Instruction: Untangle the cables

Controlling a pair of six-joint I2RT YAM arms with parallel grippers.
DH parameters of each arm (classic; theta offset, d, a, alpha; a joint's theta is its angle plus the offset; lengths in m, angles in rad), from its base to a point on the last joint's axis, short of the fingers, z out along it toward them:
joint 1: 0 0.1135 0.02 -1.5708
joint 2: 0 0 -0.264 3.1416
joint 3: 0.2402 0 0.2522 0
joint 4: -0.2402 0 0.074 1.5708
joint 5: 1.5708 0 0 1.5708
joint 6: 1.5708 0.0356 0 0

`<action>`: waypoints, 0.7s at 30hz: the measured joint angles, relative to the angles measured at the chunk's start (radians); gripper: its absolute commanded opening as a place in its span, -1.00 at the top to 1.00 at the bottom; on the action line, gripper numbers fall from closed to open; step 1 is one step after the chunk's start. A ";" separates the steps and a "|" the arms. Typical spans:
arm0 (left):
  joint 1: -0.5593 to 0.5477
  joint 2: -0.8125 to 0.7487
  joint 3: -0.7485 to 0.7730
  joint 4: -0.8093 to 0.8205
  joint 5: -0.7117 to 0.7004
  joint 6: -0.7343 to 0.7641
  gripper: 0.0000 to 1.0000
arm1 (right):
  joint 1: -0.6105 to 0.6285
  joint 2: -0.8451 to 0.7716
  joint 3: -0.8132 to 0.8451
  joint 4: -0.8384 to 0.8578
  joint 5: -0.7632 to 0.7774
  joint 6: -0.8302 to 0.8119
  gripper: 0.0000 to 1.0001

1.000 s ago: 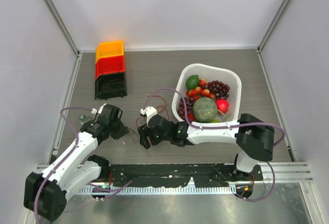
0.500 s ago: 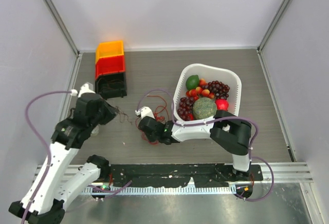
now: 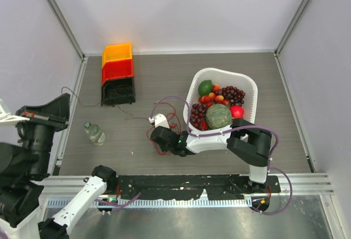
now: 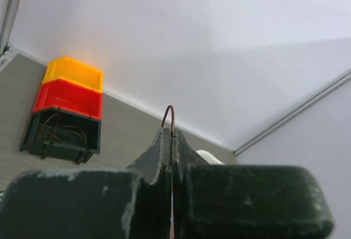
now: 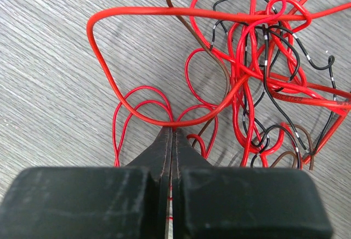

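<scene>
The cables (image 3: 167, 119) are a loose tangle of thin red wires with black and brown strands (image 5: 263, 69) on the grey table, left of the basket. My right gripper (image 3: 158, 140) is down at the tangle's near edge. Its jaws (image 5: 173, 129) are shut on thin red loops where a thicker red wire crosses. My left gripper (image 3: 61, 101) is raised high at the far left, shut on a brown strand whose small loop (image 4: 170, 114) sticks out above the fingertips. That strand (image 3: 104, 106) trails across the table toward the tangle.
A white basket (image 3: 249, 85) full of fruit stands right of the tangle, and the right arm reaches along its near wall. Stacked orange, red and black bins (image 3: 117, 73) sit at the back left, also in the left wrist view (image 4: 68, 107). A small bottle (image 3: 94, 133) lies near the left edge.
My left arm has swung up and to the left, drawing the brown strand out of the tangle. My right gripper has closed on the red wires.
</scene>
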 measured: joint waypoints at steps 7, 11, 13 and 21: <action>0.000 -0.045 -0.011 0.044 -0.013 0.028 1.00 | -0.004 -0.010 -0.012 0.002 0.000 0.011 0.94; 0.000 -0.012 -0.029 0.024 0.001 0.027 1.00 | -0.008 -0.040 -0.050 0.017 -0.034 0.005 0.52; 0.000 0.011 -0.039 0.018 0.021 0.026 1.00 | -0.012 -0.078 -0.101 0.057 -0.105 -0.024 0.14; 0.000 0.031 -0.046 0.006 0.061 0.024 1.00 | -0.002 -0.299 -0.120 0.145 -0.264 -0.174 -0.22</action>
